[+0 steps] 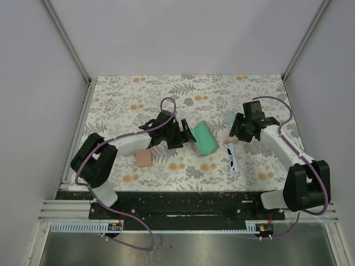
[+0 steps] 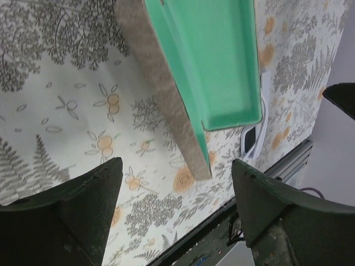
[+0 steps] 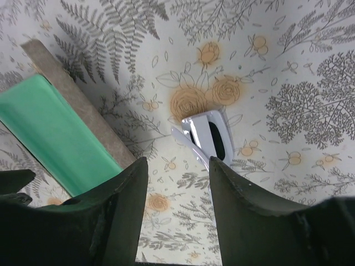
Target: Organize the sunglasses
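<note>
The thin white-framed sunglasses with dark lenses lie flat on the floral-printed table, just right of the open tan case with green lining. Their long axis runs near-to-far, with the near end skewed slightly right. My right gripper hangs over them, jaws half apart, empty. My left gripper gapes empty at the case. I fear fingers skidding off that thin frame or pinching a lens.

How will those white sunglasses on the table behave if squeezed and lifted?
The white sunglasses look thin-framed, so probably light and easily bent. Their glossy dark lenses may be slippery. Lying flat, they'd likely slide, not roll.
</note>
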{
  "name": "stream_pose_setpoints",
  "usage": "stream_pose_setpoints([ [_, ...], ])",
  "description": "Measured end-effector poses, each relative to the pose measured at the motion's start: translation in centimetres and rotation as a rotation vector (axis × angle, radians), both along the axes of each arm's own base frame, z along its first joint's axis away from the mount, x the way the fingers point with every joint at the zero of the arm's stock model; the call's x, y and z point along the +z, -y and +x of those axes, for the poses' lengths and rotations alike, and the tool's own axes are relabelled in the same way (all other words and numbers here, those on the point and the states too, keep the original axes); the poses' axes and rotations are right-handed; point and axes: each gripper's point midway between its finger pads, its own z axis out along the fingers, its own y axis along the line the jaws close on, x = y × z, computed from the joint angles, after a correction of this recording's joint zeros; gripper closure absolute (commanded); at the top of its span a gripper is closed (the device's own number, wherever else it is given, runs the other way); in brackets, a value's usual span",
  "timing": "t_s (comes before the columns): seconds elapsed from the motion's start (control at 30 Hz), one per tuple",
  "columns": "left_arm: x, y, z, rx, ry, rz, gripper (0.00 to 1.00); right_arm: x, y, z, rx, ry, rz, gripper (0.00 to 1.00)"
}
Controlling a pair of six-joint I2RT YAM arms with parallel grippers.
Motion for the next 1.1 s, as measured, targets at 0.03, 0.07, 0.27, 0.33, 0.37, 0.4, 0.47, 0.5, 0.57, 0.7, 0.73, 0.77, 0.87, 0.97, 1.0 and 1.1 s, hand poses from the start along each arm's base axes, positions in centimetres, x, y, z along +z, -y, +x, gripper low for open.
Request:
stream_pose_setpoints([
  [0.03, -0.1, 0.3, 0.4, 0.009, -0.001, -0.003, 0.2, 0.2, 0.1, 0.4, -0.011, 0.014, 0.006, 0.45],
  [0.07, -0.3, 0.6, 0.9, 0.018, -0.005, -0.003, 0.21, 0.3, 0.2, 0.6, -0.019, 0.022, 0.009, 0.45],
  [0.27, -1.5, 2.1, 3.7, 0.069, -0.014, 0.01, 0.49, 0.5, 1.0, 2.3, -0.054, 0.05, 0.013, 0.46],
  [0.33, -1.7, 2.2, 4.3, 0.085, -0.013, 0.014, 0.6, 0.4, 1.2, 3.0, -0.064, 0.049, 0.008, 0.46],
  [0.37, -1.8, 2.3, 4.5, 0.094, -0.011, 0.017, 0.65, 0.3, 1.4, 3.4, -0.07, 0.048, 0.005, 0.46],
  [0.4, -1.9, 2.3, 4.8, 0.102, -0.011, 0.02, 0.69, 0.2, 1.5, 3.9, -0.076, 0.044, 0.004, 0.46],
  [0.47, -2.0, 2.3, 5.5, 0.115, -0.01, 0.024, 0.73, -0.2, 1.9, 4.9, -0.092, 0.041, 0.002, 0.46],
  [0.5, -2.0, 2.3, 5.8, 0.119, -0.008, 0.023, 0.73, -0.4, 2.1, 5.6, -0.104, 0.039, 0.003, 0.46],
  [0.57, -2.1, 2.0, 6.4, 0.128, -0.008, 0.025, 0.73, -0.9, 2.8, 6.9, -0.134, 0.034, 0.006, 0.47],
  [0.7, -2.4, 0.4, 7.3, 0.154, -0.016, 0.045, 0.73, -2.1, 4.3, 9.3, -0.193, 0.018, 0.014, 0.47],
  [0.73, -2.4, 0.1, 7.5, 0.157, -0.016, 0.051, 0.73, -2.4, 4.6, 10.0, -0.198, 0.016, 0.015, 0.46],
  [0.77, -2.4, -0.3, 7.8, 0.159, -0.014, 0.058, 0.73, -2.7, 4.8, 10.8, -0.195, 0.014, 0.014, 0.46],
  [0.87, -2.1, -1.3, 8.6, 0.16, -0.007, 0.076, 0.72, -3.0, 4.6, 13.1, -0.135, 0.026, 0.031, 0.45],
  [0.97, -1.5, -2.2, 9.4, 0.146, 0.0, 0.097, 0.69, -3.0, 3.8, 15.1, -0.051, 0.049, 0.041, 0.45],
  [1.0, -1.1, -2.4, 9.8, 0.139, 0.004, 0.103, 0.68, -3.0, 3.6, 15.8, -0.023, 0.059, 0.044, 0.45],
  [1.1, 0.1, -2.8, 10.9, 0.121, 0.029, 0.108, 0.65, -3.3, 3.0, 17.4, 0.047, 0.076, 0.045, 0.45],
])
